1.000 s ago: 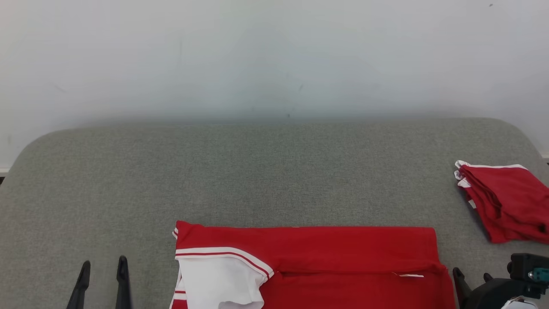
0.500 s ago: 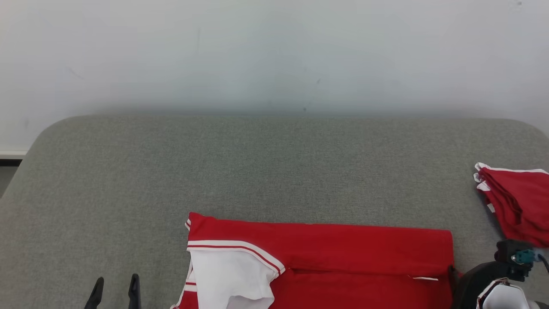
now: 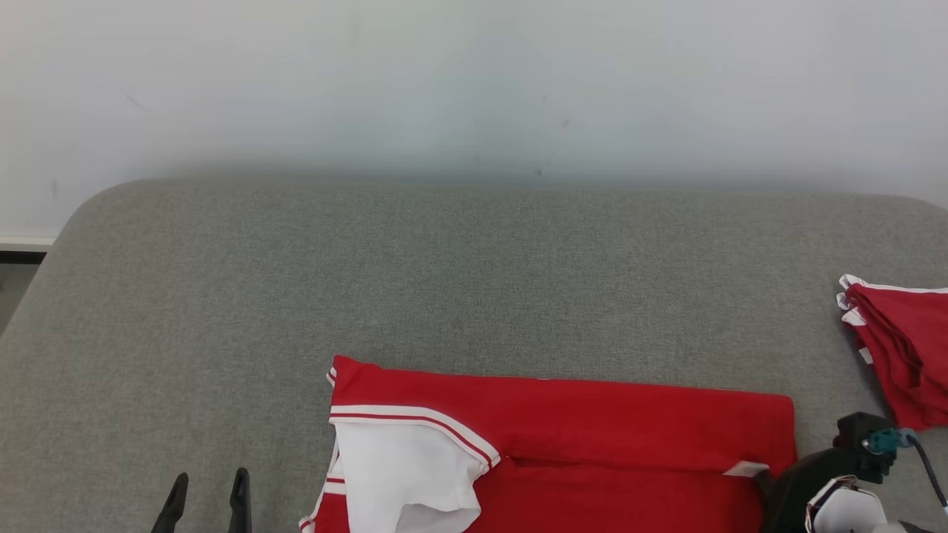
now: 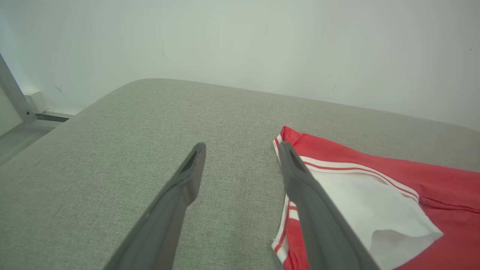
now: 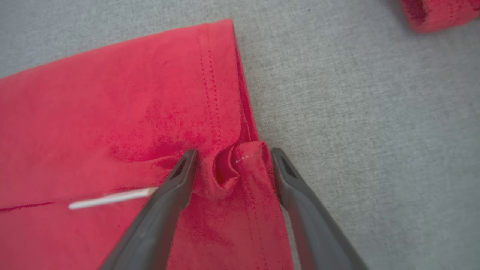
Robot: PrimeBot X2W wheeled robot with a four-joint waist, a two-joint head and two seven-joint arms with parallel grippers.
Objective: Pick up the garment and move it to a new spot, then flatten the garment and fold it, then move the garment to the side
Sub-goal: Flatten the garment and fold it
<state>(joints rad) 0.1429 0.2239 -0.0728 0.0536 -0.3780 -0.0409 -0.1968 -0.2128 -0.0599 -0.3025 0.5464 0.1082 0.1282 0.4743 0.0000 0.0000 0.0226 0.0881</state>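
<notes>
Head view has the red garment (image 3: 592, 429) lying flat at the near edge of the grey fabric-covered table (image 3: 222, 296), partly cut off by the bottom of the picture. Its long axis runs left to right, parallel with the table's near edge. The end with the white sleeve (image 3: 404, 466), trimmed in red and white stripes, points to the robot's left. The stitched hem end points to its right. A lengthwise fold crosses the cloth, with a small white tag (image 3: 744, 468) near the hem end.

The left tool (image 3: 210, 475) is released, its two dark fingers spread and holding nothing. It hangs over bare table just beside the sleeve end. In the left wrist view one finger overlaps the striped edge; I cannot tell whether it touches.

In the right wrist view the right tool (image 5: 234, 151) is at the hem corner. It is also released, jaws wide apart, with a raised pucker of red cloth between them. One finger lies over the garment, the other at its side edge.

A second folded red garment (image 3: 900, 348) lies well apart at the table's right, below a pale wall (image 3: 474, 74).
</notes>
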